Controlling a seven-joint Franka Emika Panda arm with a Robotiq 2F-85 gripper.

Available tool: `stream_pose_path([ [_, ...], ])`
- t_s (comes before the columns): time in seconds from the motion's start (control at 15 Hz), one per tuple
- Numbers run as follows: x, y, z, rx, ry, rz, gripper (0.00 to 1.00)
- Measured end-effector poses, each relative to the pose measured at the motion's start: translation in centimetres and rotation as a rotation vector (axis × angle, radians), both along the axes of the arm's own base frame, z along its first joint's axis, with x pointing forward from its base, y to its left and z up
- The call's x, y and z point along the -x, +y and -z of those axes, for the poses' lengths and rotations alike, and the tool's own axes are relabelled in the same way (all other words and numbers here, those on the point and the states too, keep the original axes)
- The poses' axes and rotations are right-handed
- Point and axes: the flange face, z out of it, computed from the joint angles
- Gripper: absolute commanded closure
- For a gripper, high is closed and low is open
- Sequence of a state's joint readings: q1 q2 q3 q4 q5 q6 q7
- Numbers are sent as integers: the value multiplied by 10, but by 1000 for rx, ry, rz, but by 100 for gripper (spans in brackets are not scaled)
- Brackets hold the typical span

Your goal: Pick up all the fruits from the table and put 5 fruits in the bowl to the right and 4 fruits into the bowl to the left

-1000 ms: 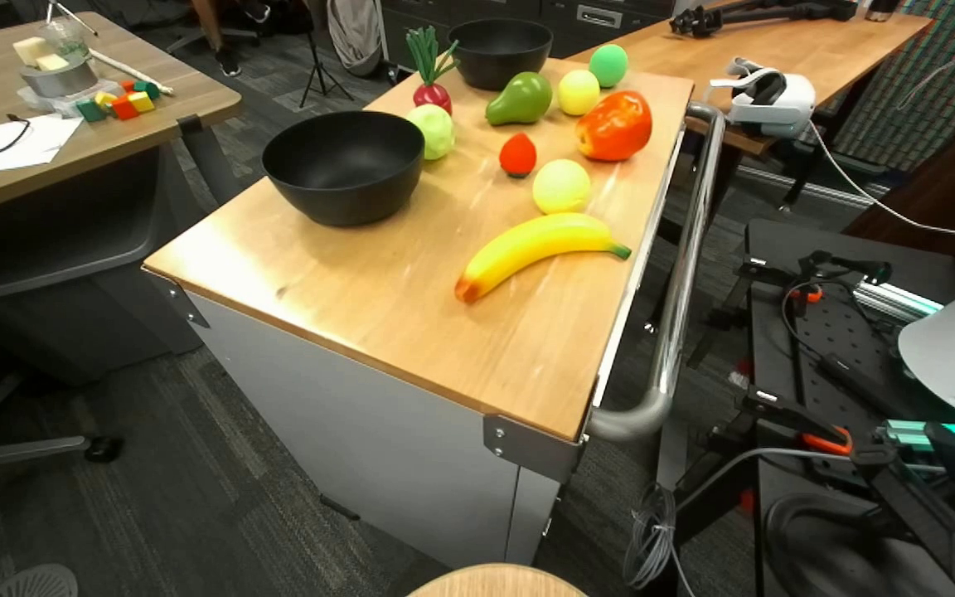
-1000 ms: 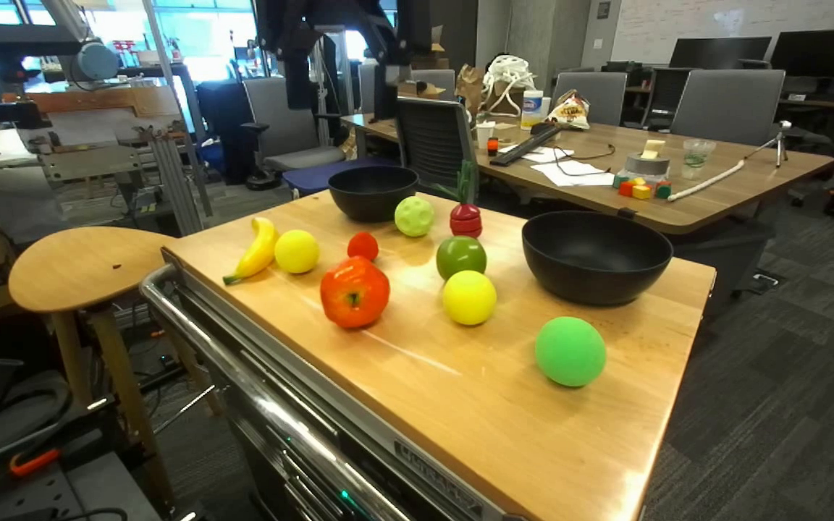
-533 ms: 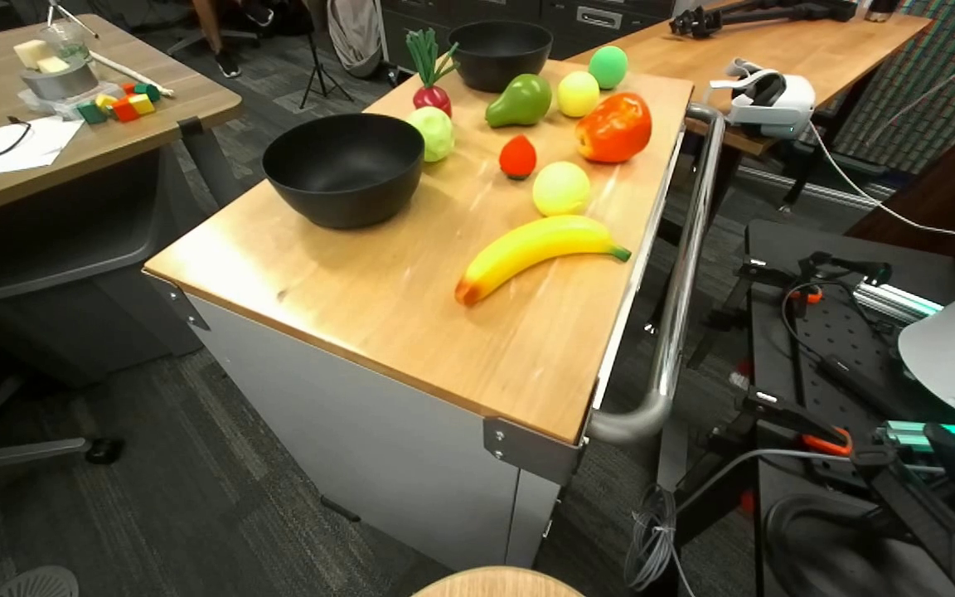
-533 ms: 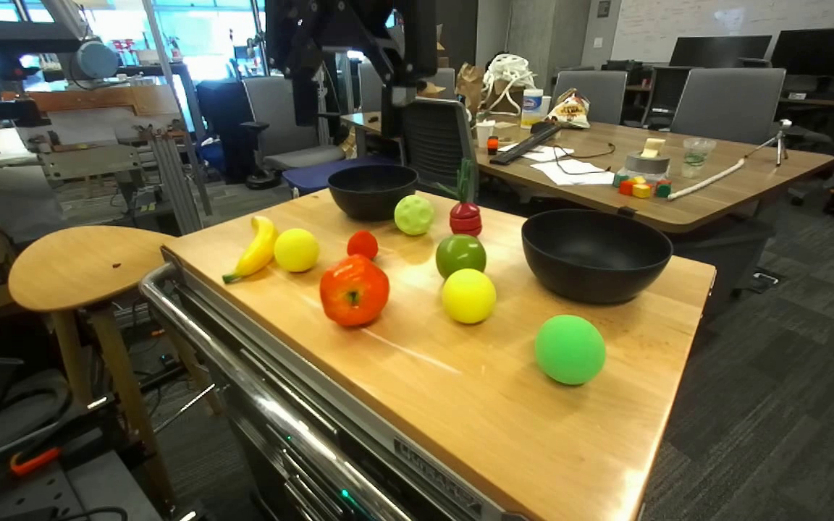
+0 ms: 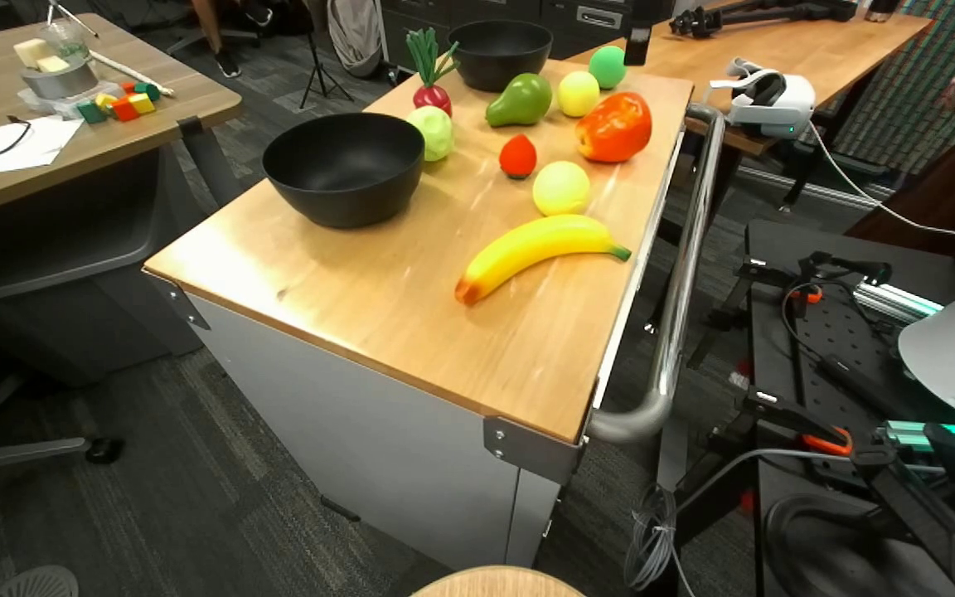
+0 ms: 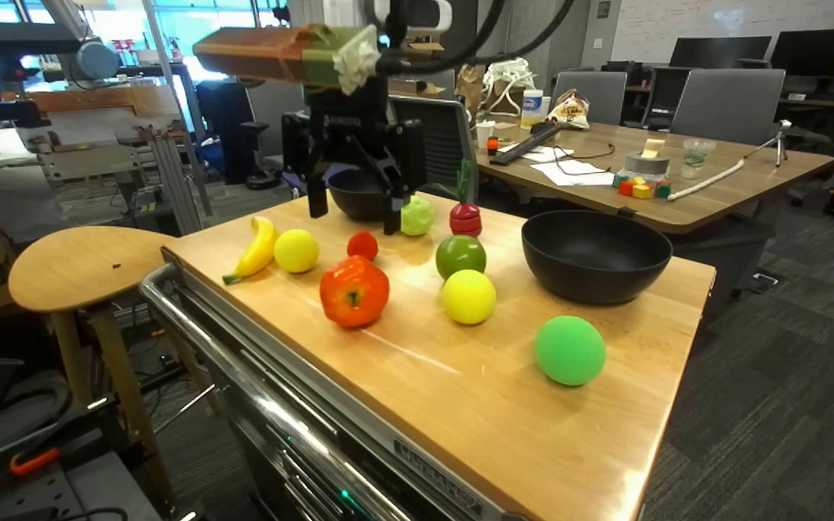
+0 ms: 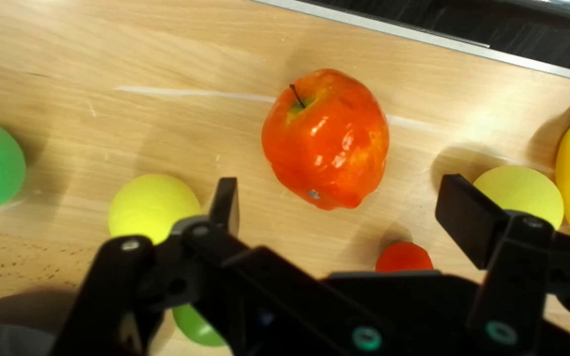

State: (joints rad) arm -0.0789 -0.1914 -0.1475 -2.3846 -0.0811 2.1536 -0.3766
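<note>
And the gripper is hovering, jaws standing wide apart, the big red-orange fruit lying below it, in line with their gap!

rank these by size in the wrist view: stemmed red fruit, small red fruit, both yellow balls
1. Stemmed red fruit
2. Left yellow ball and right yellow ball: look alike, both partly hidden, so not ranked apart
3. Small red fruit, though part of it is hidden too
</note>
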Motion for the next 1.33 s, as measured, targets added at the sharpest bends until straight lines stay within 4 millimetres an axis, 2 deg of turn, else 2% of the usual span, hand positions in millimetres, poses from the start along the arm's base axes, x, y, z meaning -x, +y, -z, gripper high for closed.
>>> stream_pose_path([
  [0.13, 2, 6, 22, -5, 79, 18, 0],
  [0.4, 0, 8, 28, -5, 104, 26, 0],
  [0.67, -5, 9, 37, 13, -34, 13, 0],
  [0.8, -1, 12, 50, 26, -101, -6, 0],
  [1.07, 13, 16, 81, 19, -98, -8, 0],
  [1.13, 15, 16, 86, 16, -91, -5, 25],
  [1.2, 16, 16, 91, 14, -83, -3, 27],
  [1.33, 18, 15, 97, 11, -71, 0, 42],
])
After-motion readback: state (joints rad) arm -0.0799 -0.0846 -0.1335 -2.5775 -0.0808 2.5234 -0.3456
